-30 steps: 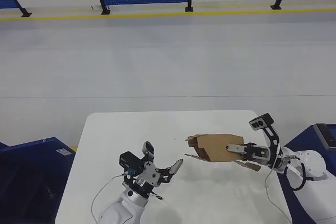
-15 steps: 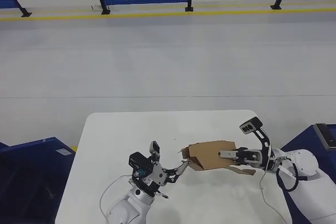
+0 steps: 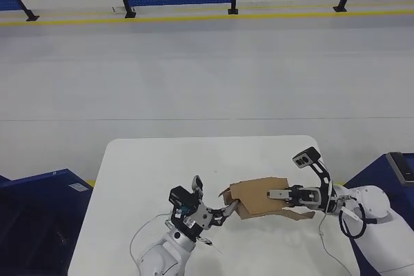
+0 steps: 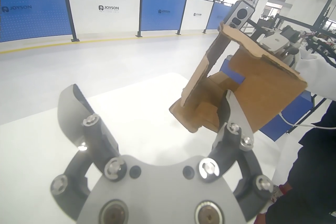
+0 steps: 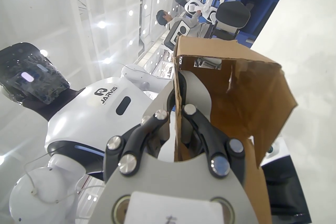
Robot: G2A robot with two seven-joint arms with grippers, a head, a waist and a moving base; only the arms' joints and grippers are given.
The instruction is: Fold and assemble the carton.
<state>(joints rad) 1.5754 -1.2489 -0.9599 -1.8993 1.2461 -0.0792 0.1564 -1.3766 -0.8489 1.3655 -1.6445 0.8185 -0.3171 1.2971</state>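
Cardboard carton hangs above the desk, one wall clenched in your right hand. Your left hand, spread wide, meets the end flaps. Flap-folding appears underway; next, press them inward squarely.

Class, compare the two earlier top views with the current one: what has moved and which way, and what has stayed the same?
The right gripper carried the carton toward the left arm and nearer the robot. The left gripper advanced to meet it, and one of its fingers now reaches the carton's open end. Unchanged: the right gripper stays shut on a carton wall, and the left gripper stays open.
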